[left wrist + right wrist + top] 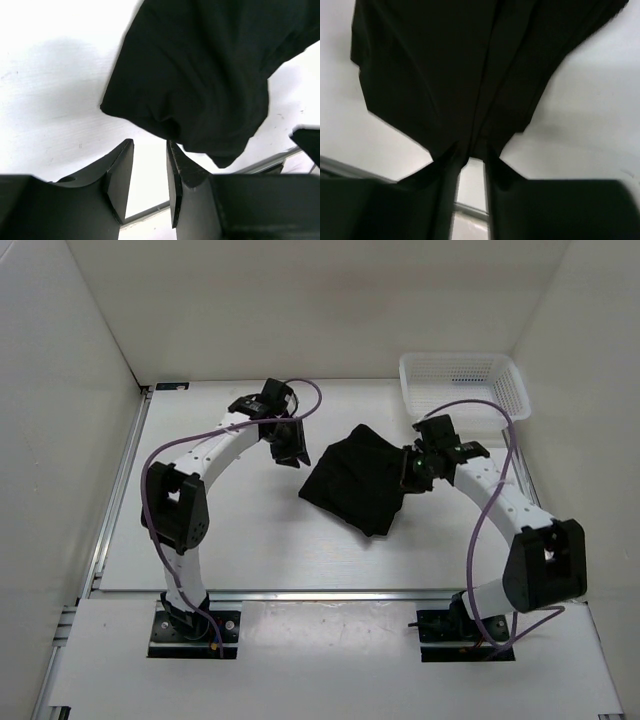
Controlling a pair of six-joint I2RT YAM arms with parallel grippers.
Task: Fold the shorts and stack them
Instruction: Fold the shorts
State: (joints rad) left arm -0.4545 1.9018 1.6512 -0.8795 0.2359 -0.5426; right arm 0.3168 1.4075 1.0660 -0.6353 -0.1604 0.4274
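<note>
Black shorts [200,75] are lying rumpled on a white table [50,100], filling the upper right of the view. Their lowest fold is hanging just above the tips of the left gripper [150,145]. Its two dark fingers [120,170] are rising from the bottom edge, standing slightly apart, with bare table showing in the gap. A metal strip [265,162] is running along the table edge at lower right.
</note>
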